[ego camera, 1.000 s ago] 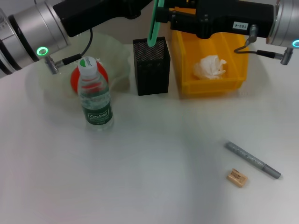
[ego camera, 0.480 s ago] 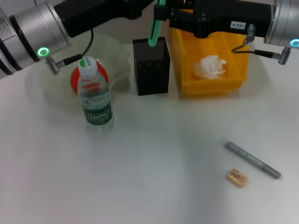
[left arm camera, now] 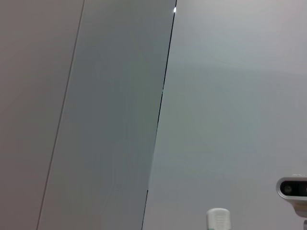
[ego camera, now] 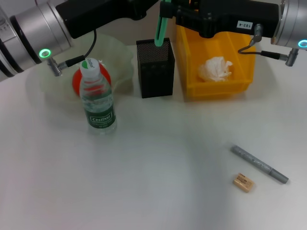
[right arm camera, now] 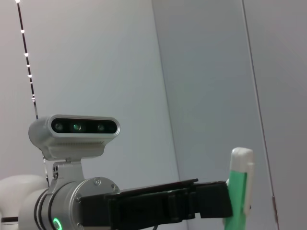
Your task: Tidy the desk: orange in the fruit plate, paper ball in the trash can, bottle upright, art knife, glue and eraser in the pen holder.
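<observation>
So the green art knife [ego camera: 160, 29] is a slim bright-green tube, standing nearly upright with its lower end in the air well above the black mesh pen holder [ego camera: 155, 68]. The right tool [ego camera: 168, 9] is directly above the pen holder, still closing on the knife's upper end; in the right wrist view the knife [right arm camera: 238, 191] has a white cap. The left tool's arm [ego camera: 86, 19] crosses above the fruit plate, and the tool is nearly pressed together, holding the knife.

Everything else relative to the pen holder: the water bottle [ego camera: 97, 97] stands upright to its left and nearer the camera, green label and white cap. Behind the bottle, the orange [ego camera: 88, 80] sits in the pale translucent fruit plate [ego camera: 117, 57]. Just beside the holder's right is the yellow bin [ego camera: 216, 62] with the white paper ball [ego camera: 215, 68] inside. Well apart, down to the right on the tabletop [ego camera: 158, 163], lie the grey marker pen [ego camera: 260, 164] and the tan eraser [ego camera: 242, 182], near each other but not touching.
</observation>
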{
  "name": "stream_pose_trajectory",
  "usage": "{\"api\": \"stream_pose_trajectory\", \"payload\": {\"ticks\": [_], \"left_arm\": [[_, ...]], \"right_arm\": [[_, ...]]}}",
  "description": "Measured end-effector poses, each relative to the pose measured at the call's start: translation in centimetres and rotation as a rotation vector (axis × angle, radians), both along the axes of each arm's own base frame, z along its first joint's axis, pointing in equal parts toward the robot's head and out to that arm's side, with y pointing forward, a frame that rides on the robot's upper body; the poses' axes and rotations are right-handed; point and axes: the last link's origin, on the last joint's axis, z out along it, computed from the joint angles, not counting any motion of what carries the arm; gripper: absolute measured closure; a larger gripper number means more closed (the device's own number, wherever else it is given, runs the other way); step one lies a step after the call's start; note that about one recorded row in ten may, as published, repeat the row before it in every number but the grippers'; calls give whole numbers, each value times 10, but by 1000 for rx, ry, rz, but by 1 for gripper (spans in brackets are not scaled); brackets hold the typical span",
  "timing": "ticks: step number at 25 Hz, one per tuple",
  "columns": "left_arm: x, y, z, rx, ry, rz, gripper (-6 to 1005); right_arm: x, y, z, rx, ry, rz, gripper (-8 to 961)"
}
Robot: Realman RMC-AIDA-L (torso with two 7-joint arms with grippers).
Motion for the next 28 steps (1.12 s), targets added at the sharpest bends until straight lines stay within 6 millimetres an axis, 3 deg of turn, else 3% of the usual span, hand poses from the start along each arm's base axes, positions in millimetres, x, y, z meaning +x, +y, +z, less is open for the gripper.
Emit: {"api": "stream_pose_trajectory", "payload": {"ticks": [17,28], "left_arm": [[0,-2,-2,-1,-1,-12,823],[-5,0,5,30,-10,3,834]], "right_arm": [[3,3,3,23,14,-26,866],[10,3,9,55,33,-58,867]]}}
